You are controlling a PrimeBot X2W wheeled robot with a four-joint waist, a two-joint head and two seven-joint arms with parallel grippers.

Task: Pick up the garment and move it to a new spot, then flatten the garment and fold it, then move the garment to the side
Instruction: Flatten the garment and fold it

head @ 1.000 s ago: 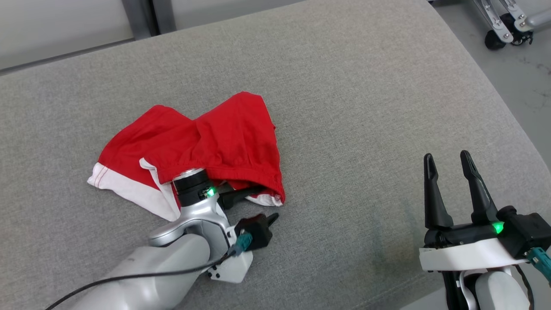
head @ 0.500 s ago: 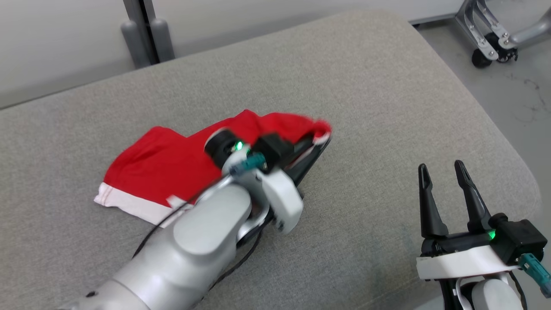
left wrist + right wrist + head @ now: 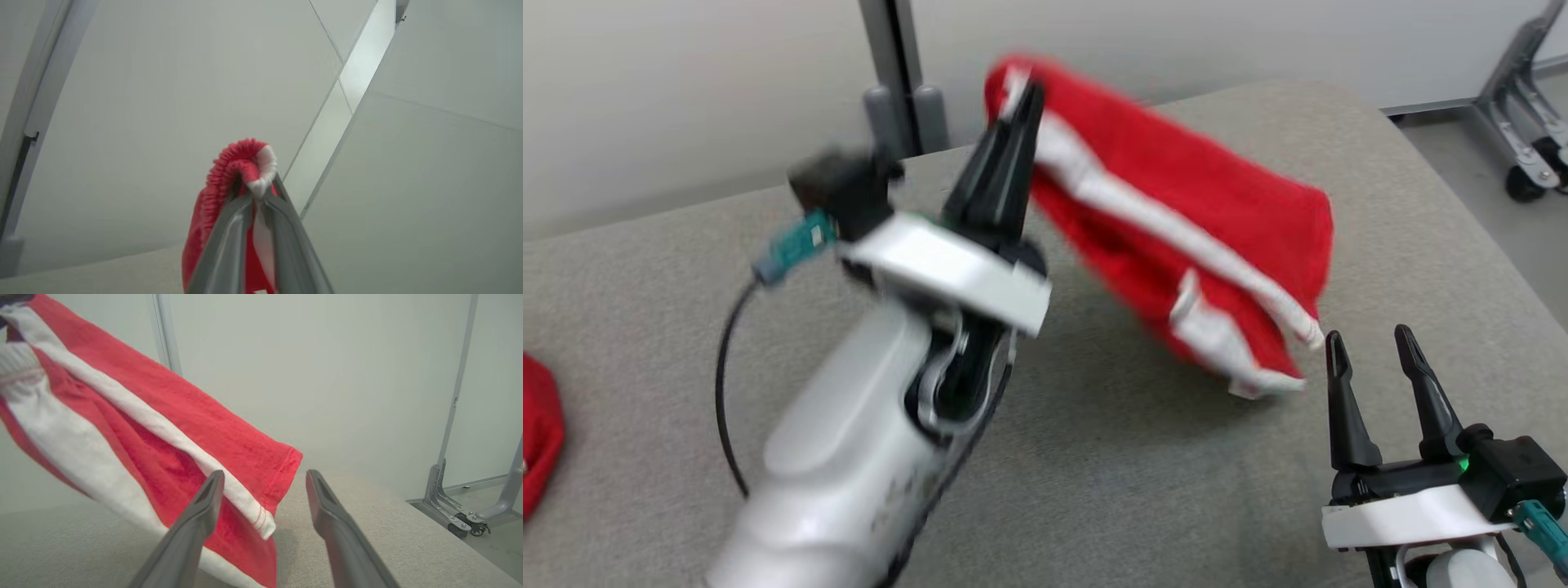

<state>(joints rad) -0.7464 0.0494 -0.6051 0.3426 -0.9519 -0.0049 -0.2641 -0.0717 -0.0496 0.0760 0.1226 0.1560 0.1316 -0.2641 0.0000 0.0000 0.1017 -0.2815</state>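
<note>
left gripper (image 3: 1023,102): fingers pinched tight on the waistband | garment (image 3: 1176,237): lay on grey cushion (image 3: 1143,474) 1 s ago, now lifted clear, hanging blurred in mid-air | right gripper (image 3: 1368,343): spread, empty, near its lower corner | task: pickup looks done, new spot next

A broad grey woven-fabric cushion (image 3: 1176,474) with rounded edges lies before a plain pale wall (image 3: 686,98), where a grey metal upright post (image 3: 890,49) rises, while at the right a grey metal wheeled frame (image 3: 1511,122) stands on smooth grey floor (image 3: 1454,155).
</note>
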